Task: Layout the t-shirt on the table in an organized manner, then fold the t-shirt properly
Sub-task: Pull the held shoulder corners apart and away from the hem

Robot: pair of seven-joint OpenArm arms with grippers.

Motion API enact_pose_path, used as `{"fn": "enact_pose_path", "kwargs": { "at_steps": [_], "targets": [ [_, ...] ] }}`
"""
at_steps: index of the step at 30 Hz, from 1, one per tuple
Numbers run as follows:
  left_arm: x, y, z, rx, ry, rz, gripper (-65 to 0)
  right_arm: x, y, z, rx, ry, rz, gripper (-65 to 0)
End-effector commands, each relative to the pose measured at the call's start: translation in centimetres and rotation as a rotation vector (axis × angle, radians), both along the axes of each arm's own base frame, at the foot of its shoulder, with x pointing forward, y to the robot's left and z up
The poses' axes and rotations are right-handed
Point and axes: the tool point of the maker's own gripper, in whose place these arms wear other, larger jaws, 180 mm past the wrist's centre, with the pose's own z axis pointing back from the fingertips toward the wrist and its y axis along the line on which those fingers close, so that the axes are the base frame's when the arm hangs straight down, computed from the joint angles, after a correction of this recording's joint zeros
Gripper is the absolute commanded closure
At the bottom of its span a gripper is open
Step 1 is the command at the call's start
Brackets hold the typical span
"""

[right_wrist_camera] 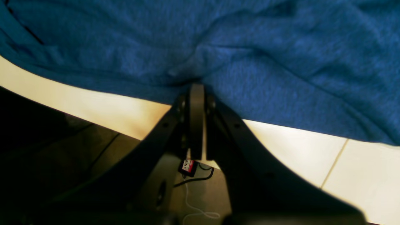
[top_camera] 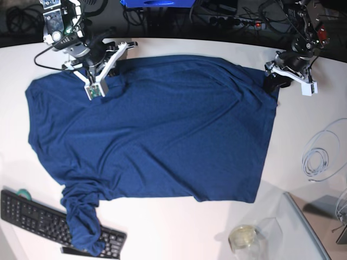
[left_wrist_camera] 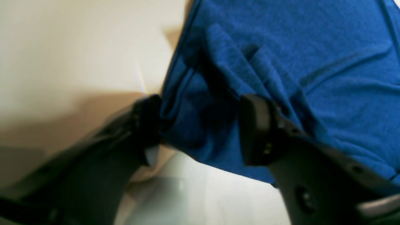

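The large, plain navy-blue cloth t-shirt (top_camera: 157, 130) lies spread across the wide white tabletop (top_camera: 179, 227), mostly flat with shallow wrinkles. One sleeve is bunched into a crumpled roll at the near left and drapes over the black keyboard (top_camera: 38, 216) at the table's front edge.

At the shirt's far edge, on the base view's left, the right gripper (right_wrist_camera: 196, 89) has its jaws pressed together on a pinch of the fabric, which puckers up just ahead of the black fingertips; the table's edge and the floor show beneath it.

At the shirt's far corner on the base view's right, the left gripper (left_wrist_camera: 200, 125) straddles a fold of the fabric's edge. Its two black fingers (left_wrist_camera: 254, 128) stand partly apart with gathered cloth between them; the left finger touches the hem, but whether the cloth is actually clamped cannot be told.

A coil of white cable (top_camera: 322, 154) rests on the table well to the right of the shirt. A clear glass container (top_camera: 245, 237) sits near the front right, beside the corner of a grey glass-edged stand (top_camera: 314, 227).
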Motion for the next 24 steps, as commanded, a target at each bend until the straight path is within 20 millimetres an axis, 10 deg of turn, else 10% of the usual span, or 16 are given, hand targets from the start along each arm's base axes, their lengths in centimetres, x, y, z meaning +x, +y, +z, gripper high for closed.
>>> {"fn": "enact_pose_path", "kwargs": {
  "at_steps": [1,8,12,17,24],
  "targets": [
    [-1.0,-0.1,-0.8,0.008,0.061,-0.028,-33.6,1.0,-0.7,0.8,-0.005,-0.043,-0.019,-0.2],
    [-0.5,-0.6,-2.0,-0.033,0.079,-0.015,-31.9,1.5,-2.5,0.9,-0.022,-0.05,-0.078,-0.2],
    [-0.5,-0.6,-2.1,-0.035,0.082,-0.014,-20.1,2.1,-3.9,1.2,0.007,-0.065,-0.186,0.0],
    [-1.1,-0.2,-2.1,-0.029,0.091,-0.007,-1.0,2.5,-11.3,2.4,0.128,-0.118,-0.576,-10.2],
    [-1.0,0.2,-2.0,-0.023,0.089,-0.007,0.0,0.8,-20.0,2.3,0.197,-0.081,-0.897,-30.9]
  ]
}}
